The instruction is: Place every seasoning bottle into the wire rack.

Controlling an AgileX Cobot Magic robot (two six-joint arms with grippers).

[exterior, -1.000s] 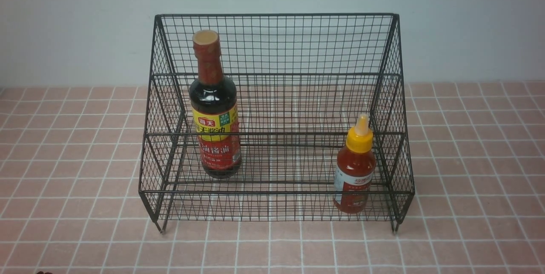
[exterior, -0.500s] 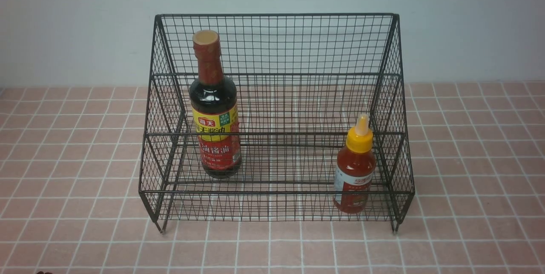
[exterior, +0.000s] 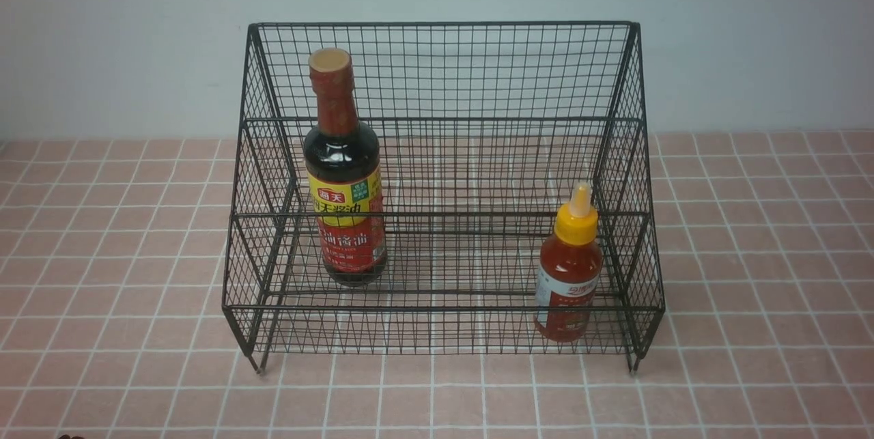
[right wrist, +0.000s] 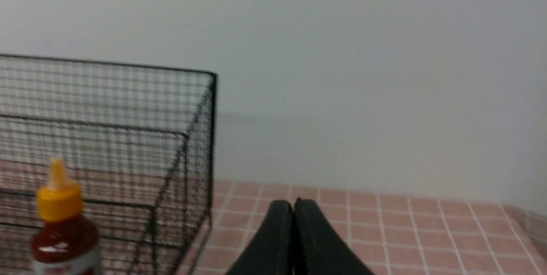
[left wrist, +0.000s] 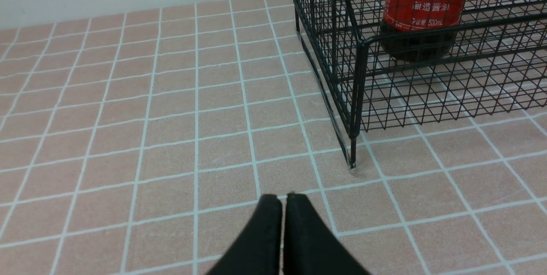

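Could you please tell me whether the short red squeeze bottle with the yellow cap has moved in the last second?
No. The short red squeeze bottle with the yellow cap stands at the same spot by the right side of the black wire-mesh rack, upright as before.

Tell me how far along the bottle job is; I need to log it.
Done: the soy sauce bottle and the red squeeze bottle both stand upright inside the wire rack. In hand: nothing; the left tool and right tool are shut, empty, clear of the rack. Left: nothing visible.
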